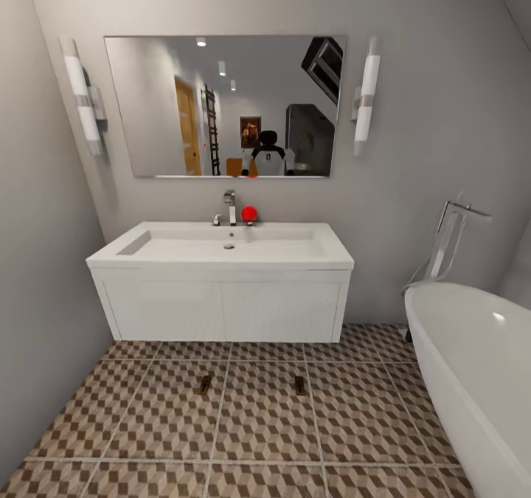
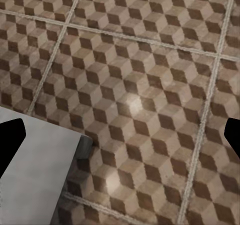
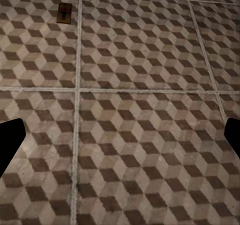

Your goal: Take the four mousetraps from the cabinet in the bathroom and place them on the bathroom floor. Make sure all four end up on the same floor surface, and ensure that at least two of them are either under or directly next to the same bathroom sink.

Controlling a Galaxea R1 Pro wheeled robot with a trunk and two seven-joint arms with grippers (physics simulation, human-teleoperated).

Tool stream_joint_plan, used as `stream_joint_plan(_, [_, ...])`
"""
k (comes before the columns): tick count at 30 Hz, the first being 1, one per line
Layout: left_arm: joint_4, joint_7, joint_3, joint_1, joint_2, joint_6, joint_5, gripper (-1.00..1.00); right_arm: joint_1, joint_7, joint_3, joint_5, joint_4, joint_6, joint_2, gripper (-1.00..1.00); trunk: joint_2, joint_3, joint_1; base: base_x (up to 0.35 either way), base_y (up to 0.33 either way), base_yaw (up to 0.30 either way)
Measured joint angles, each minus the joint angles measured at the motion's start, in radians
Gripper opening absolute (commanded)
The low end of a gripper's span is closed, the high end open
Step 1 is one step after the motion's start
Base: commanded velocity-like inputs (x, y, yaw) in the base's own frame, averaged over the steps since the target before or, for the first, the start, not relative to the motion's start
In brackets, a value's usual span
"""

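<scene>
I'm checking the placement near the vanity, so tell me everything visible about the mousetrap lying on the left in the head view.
The left mousetrap is a small flat brown rectangular board, wood by its look, with dark parts on top too small to make out. It lies flat on the bathroom floor, on a cube-patterned tile just left of a pale grout line, in front of the white vanity under the sink, not beneath it. Nothing touches it except the tile. A second mousetrap lies apart to its right.

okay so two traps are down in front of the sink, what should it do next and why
Probably turn away toward the cabinet for the remaining traps: two mousetraps lie on the bathroom floor before the bathroom sink, and both wrist views show open fingers holding nothing.
</scene>
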Motion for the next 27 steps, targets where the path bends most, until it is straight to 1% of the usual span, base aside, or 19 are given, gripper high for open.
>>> stream_joint_plan(17, [0.0,-0.002,0.0,0.0,-0.008,0.005,0.0,1.0,0.0,0.0,0.001,0.005,0.0,0.0,0.0,1.0,0.119,0.053,-0.065,0.0,0.0,0.0])
stream_joint_plan(27, [0.0,0.0,0.0,0.001,-0.008,0.005,0.0,1.0,0.0,0.001,0.001,0.007,0.0,0.0,0.0,1.0,0.189,0.085,-0.104,0.0,0.0,0.0])
